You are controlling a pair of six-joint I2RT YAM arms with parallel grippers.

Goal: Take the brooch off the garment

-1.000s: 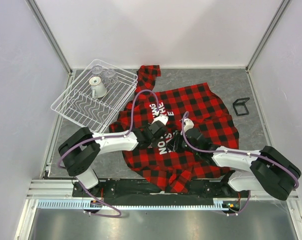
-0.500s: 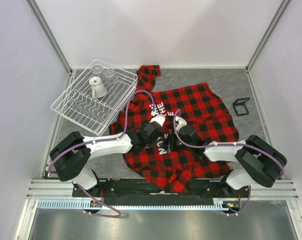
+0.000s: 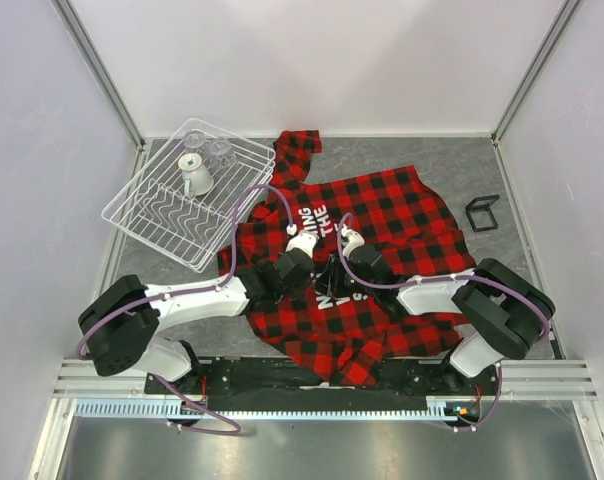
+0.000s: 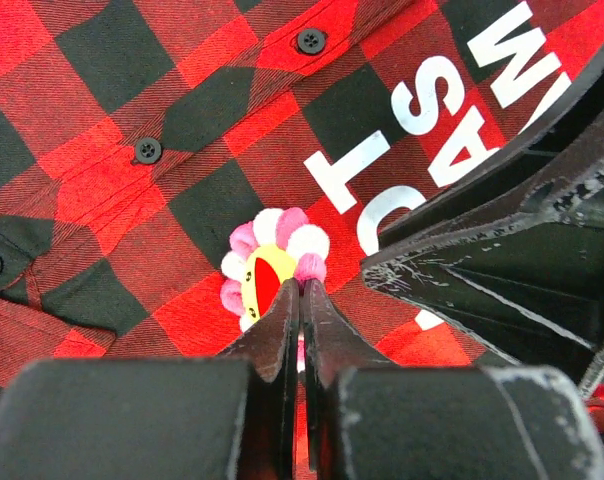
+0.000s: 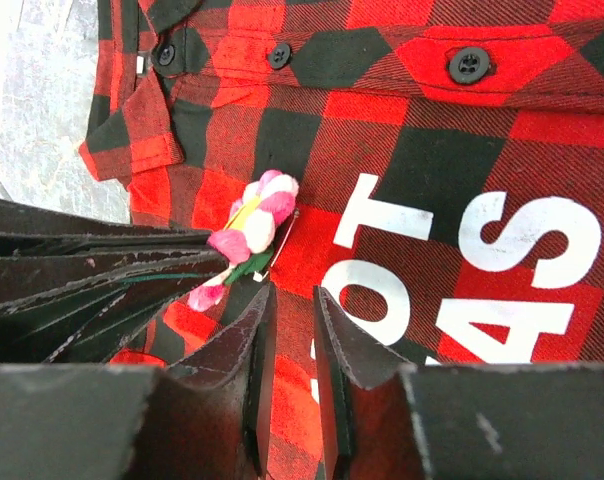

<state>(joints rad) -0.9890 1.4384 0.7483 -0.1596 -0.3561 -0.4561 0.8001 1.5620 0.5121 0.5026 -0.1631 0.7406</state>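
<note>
The garment, a red-and-black plaid shirt with white lettering, lies spread on the table. It also fills the left wrist view and the right wrist view. The brooch is a pink-and-white flower with a yellow centre. My left gripper is shut on its lower edge. In the right wrist view the brooch stands tilted up off the cloth, its pin showing. My right gripper sits just beside it, jaws a narrow gap apart with nothing between them. Both grippers meet mid-shirt, left and right.
A white wire dish rack at the back left holds a cup and glasses. A small black frame lies at the right of the shirt. Walls enclose the table on three sides.
Both grippers have moved slightly to the left across the shirt, staying tip to tip. The arms have stretched out further left.
</note>
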